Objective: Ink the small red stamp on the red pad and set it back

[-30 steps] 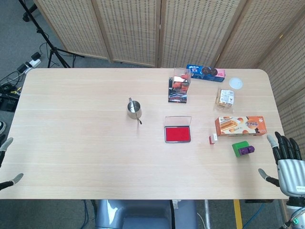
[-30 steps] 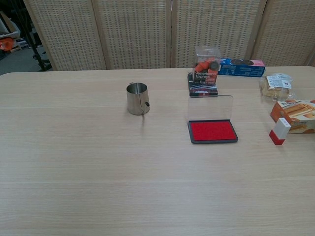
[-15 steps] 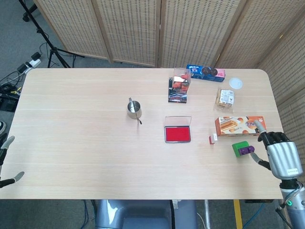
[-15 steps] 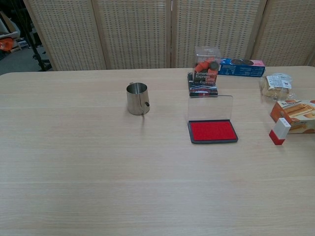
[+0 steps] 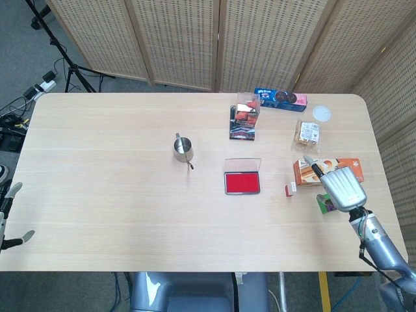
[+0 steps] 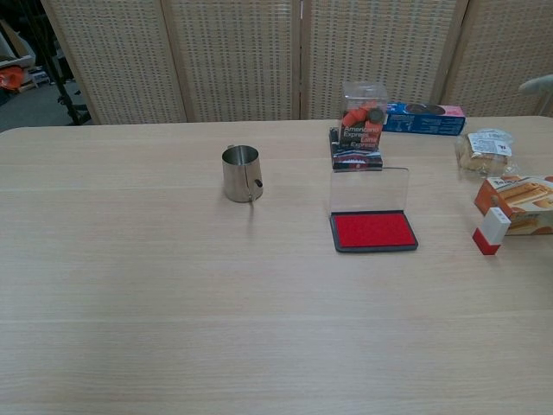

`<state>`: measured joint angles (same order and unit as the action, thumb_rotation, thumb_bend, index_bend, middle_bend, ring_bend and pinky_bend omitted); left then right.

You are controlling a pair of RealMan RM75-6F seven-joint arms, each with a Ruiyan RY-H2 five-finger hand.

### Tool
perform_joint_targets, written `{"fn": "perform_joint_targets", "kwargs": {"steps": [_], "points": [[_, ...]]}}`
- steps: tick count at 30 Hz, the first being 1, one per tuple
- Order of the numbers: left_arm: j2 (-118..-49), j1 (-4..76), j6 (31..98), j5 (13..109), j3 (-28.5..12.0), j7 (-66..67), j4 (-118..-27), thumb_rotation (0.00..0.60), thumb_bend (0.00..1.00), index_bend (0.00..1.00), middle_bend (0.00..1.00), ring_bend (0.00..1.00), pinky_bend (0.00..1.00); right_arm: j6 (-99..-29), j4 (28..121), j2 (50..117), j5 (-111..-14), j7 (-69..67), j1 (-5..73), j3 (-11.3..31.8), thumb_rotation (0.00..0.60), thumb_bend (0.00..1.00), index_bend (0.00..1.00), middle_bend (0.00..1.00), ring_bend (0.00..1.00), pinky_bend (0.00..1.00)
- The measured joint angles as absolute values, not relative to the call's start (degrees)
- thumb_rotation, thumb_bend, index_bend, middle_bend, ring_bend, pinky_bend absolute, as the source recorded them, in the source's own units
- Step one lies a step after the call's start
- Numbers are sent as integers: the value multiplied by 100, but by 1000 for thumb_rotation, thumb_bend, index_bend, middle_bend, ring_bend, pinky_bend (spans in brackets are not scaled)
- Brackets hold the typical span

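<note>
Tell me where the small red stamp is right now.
The small red stamp stands upright on the table in the head view, on the robot's right side, between the open red ink pad and the orange biscuit box, just ahead of the right hand.

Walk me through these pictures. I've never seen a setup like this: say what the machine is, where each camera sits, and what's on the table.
It is a two-armed robot with human-like hands, steered by a person. One camera looks down from its head, the other looks forward from its chest. On the table lie an open red ink pad, a small red stamp, a metal cup and some snack boxes. The right hand hovers near the stamp, holding nothing. The left hand waits at the table's edge.
</note>
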<state>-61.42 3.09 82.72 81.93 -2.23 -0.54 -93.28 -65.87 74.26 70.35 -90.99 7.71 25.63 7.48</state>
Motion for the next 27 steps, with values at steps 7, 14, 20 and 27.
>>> {"fn": "perform_joint_targets", "kwargs": {"steps": [7, 14, 20, 27], "points": [[-6171, 377, 8106, 8013, -268, 1, -9310, 600, 0, 0, 0, 0, 0, -6126, 6709, 7557, -8887, 1121, 2951, 734, 600, 0, 0, 949, 1000, 1000], [-6168, 396, 8049, 7968, -265, -18, -9316, 600, 0, 0, 0, 0, 0, -6047, 6326, 7918, -8818, 1011, 3044, 614, 600, 0, 0, 949, 1000, 1000], [-6126, 410, 7966, 7992, -226, -142, -9333, 600, 0, 0, 0, 0, 0, -6053, 6102, 8152, -8844, 1040, 3118, 538, 600, 0, 0, 949, 1000, 1000], [-6104, 409, 7986, 8092, -180, -181, -9334, 600, 0, 0, 0, 0, 0, -5889, 5798, 8433, -8695, 1153, 3200, 514, 600, 0, 0, 949, 1000, 1000]]}}
